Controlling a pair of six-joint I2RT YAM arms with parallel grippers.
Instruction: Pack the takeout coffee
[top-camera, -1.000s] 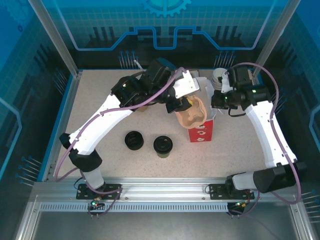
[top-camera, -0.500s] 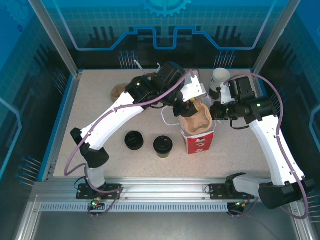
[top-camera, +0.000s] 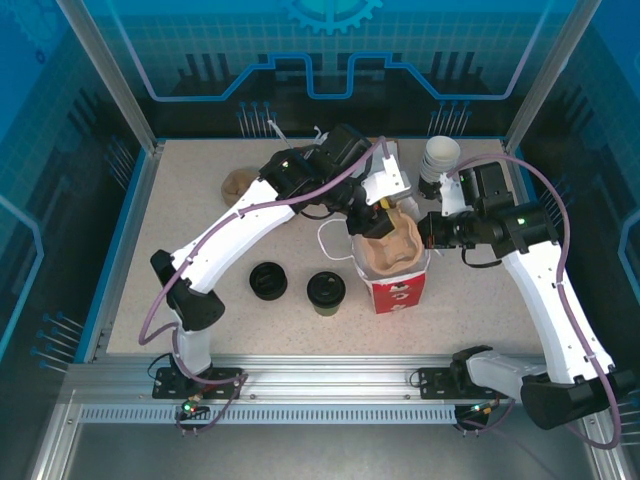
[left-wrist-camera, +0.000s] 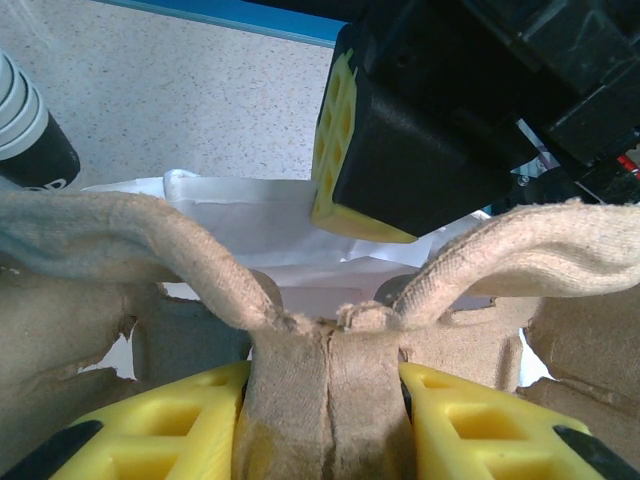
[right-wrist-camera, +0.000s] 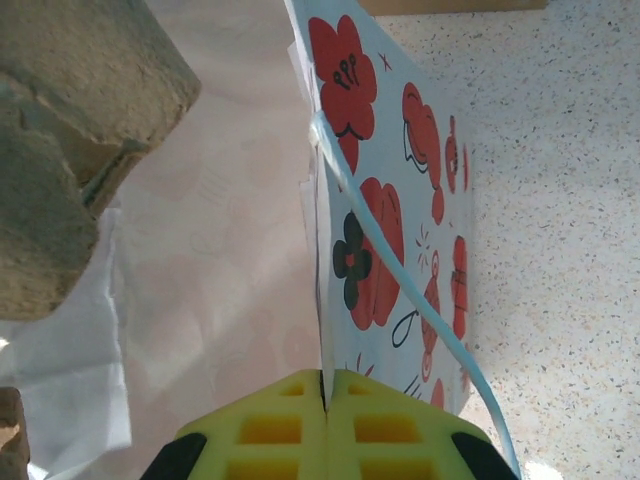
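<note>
The takeout coffee (top-camera: 326, 292), a small dark cup with a black lid, stands on the table to the left of the red-and-white paper bag (top-camera: 400, 291). My left gripper (top-camera: 376, 214) (left-wrist-camera: 325, 400) is shut on the middle ridge of a beige pulp cup carrier (top-camera: 390, 250) (left-wrist-camera: 320, 380), which sits in the bag's open mouth. At the bag's right rim my right gripper (top-camera: 430, 232) (right-wrist-camera: 325, 392) pinches the bag wall (right-wrist-camera: 385, 180). In the right wrist view the carrier (right-wrist-camera: 70, 120) shows inside the bag at the left.
A low black lid piece (top-camera: 268, 281) lies to the left of the coffee. A stack of lidless cups (top-camera: 438, 160) (left-wrist-camera: 25, 130) stands at the back right, and another beige carrier (top-camera: 237, 183) lies at the back left. The bag's white handle (top-camera: 332, 240) loops out on its left side.
My left arm has moved slightly towards the front and brought the carrier down into the bag's mouth. The bag and my right gripper on it have shifted slightly towards the front.
</note>
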